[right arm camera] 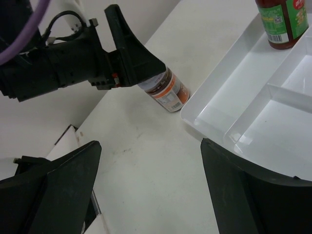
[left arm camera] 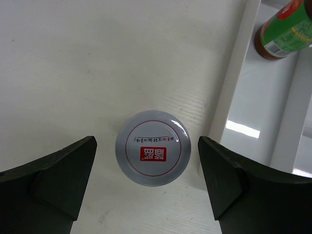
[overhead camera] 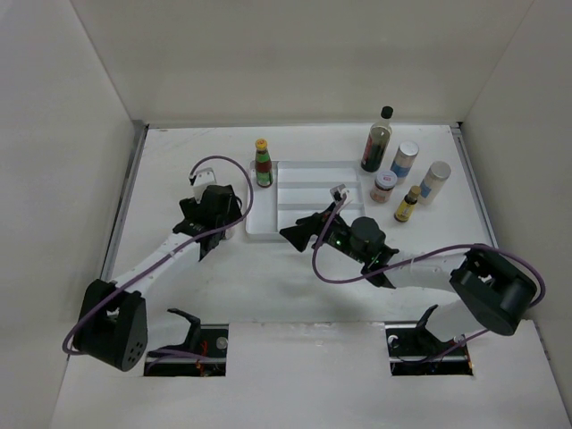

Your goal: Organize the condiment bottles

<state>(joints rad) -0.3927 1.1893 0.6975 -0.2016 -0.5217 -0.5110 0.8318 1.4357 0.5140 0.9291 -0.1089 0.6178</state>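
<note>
A short jar with a silver lid (left arm camera: 152,147) stands upright on the table just left of the white tray (left arm camera: 234,87). My left gripper (left arm camera: 146,146) hangs open over it, one finger on each side, with a gap at both. From the right wrist view, the same jar (right arm camera: 167,90) shows under the left gripper (right arm camera: 127,53). A yellow-capped red sauce bottle (overhead camera: 263,164) stands in the tray's far left corner. My right gripper (overhead camera: 299,231) is open and holds nothing, over the table at the tray's near edge. The left gripper (overhead camera: 228,214) hides the jar from above.
Right of the tray (overhead camera: 304,174) stand a tall dark black-capped bottle (overhead camera: 376,138), two pale shakers (overhead camera: 404,161) (overhead camera: 435,179), a short jar (overhead camera: 384,186) and a small yellow-capped dark bottle (overhead camera: 407,204). White walls enclose the table on three sides.
</note>
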